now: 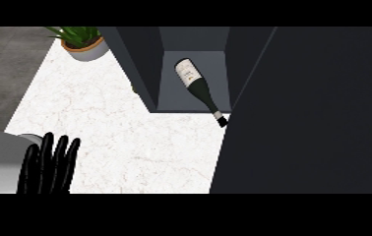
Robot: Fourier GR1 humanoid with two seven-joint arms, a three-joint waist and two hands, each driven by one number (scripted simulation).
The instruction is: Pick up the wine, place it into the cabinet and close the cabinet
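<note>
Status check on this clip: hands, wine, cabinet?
Left hand open, resting lower left. Right hand not in view. Wine bottle lying inside cabinet, neck over the front edge. Door open.

Kitchen setting. Evidence: white marble-pattern counter (131, 132) w/ dark grey cabinet (145, 68) standing on it at far centre, wine bottle (198, 87) lying inside, potted plant (83, 43) at far left corner.

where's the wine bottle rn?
In the head view the wine bottle lies tilted inside the open cabinet at upper centre, its neck poking out over the front edge toward the cabinet door on the right.
</note>
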